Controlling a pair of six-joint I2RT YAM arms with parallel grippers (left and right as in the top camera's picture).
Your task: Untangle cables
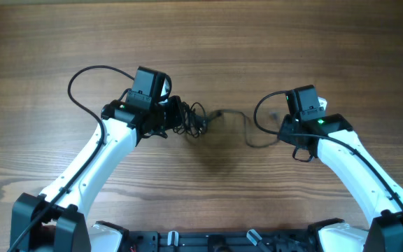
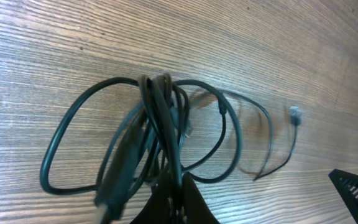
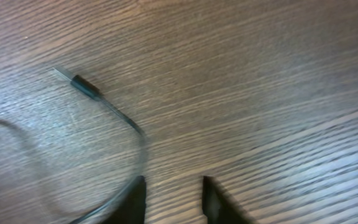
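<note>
We see the cables point(image 1: 193, 120) bunched just left of centre in the overhead view, with one strand trailing right across the grained wooden table point(image 1: 208, 42). The left gripper point(image 2: 174, 190) is clamped on the knot of thin, glossy loops. The right gripper point(image 3: 174, 200) stands parted, holding nothing — a strand with a small plug end point(image 3: 86, 87) passes beside one finger. We judge that pulling could cinch the tangle tighter — or the slick cord could slip free.

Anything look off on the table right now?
Only the cables: several loops are bunched into one tangled clump, pinched in the left hand. One strand trails loose beside the open right hand. No damage visible.
</note>
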